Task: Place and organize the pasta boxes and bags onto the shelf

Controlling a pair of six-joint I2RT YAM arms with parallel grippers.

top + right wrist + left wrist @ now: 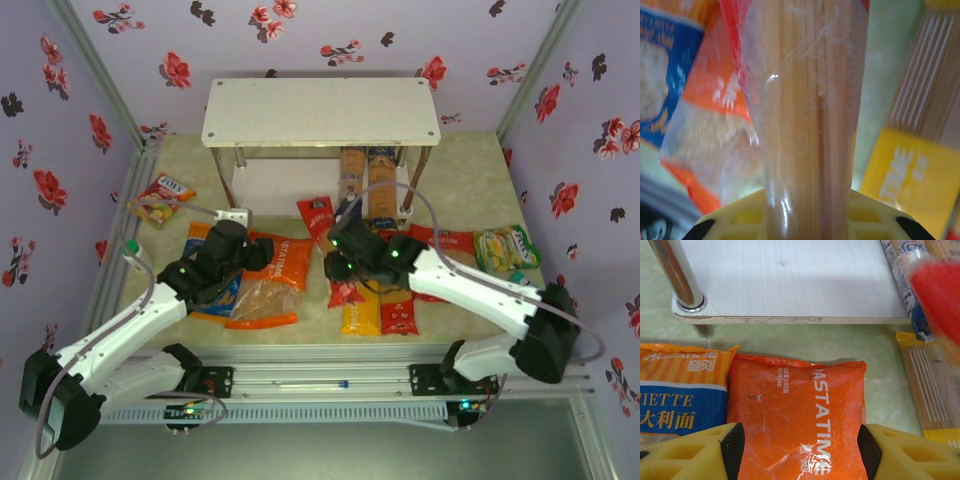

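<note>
**Shelving the red spaghetti pack (805, 115)**

It is clamped in the right jaws, lifted off the surface (470, 160) just in front of the shelf (320, 112). Feed it end-first onto the lower tier, parallel to the tan packs (365, 182) there. The left jaws stand open astride the orange bag (795, 405).

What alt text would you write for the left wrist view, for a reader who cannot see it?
The left end effector has its yellow fingers spread on either side of an orange pasta bag. A blue-orange bag lies left of it, and the white shelf stands beyond.
</note>
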